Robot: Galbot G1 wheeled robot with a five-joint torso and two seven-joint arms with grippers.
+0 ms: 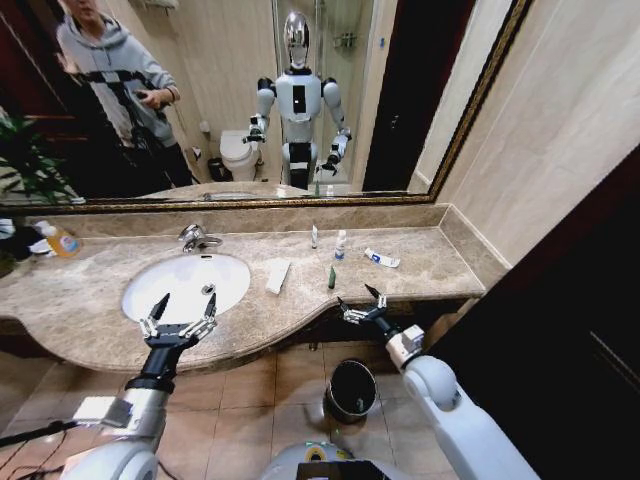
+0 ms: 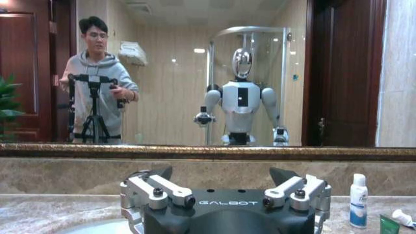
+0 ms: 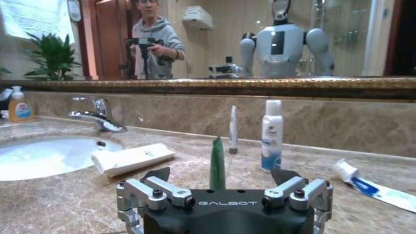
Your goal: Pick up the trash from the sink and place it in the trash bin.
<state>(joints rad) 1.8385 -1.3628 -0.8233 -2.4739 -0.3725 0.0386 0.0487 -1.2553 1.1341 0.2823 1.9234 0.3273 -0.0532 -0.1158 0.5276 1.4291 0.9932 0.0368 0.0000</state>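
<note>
The white oval sink (image 1: 170,290) (image 3: 39,158) is set in the beige marble counter. The trash lies on the counter beside it: a flat white bar (image 1: 277,275) (image 3: 133,158), a dark green tube (image 1: 331,277) (image 3: 217,163), a white bottle with a blue label (image 1: 341,244) (image 3: 272,135) (image 2: 357,200), a slim white vial (image 1: 314,236) (image 3: 233,130) and a white-blue tube (image 1: 382,258) (image 3: 373,187). My left gripper (image 1: 188,298) (image 2: 224,175) hovers open over the basin's front rim. My right gripper (image 1: 355,296) (image 3: 221,176) is open at the counter's front edge, just short of the green tube. The black trash bin (image 1: 351,388) stands on the floor below.
A chrome faucet (image 1: 195,238) (image 3: 97,114) stands behind the basin. A bottle of orange liquid (image 1: 62,240) (image 3: 19,105) sits at the far left by a plant. A large mirror backs the counter. A wall closes off the right end.
</note>
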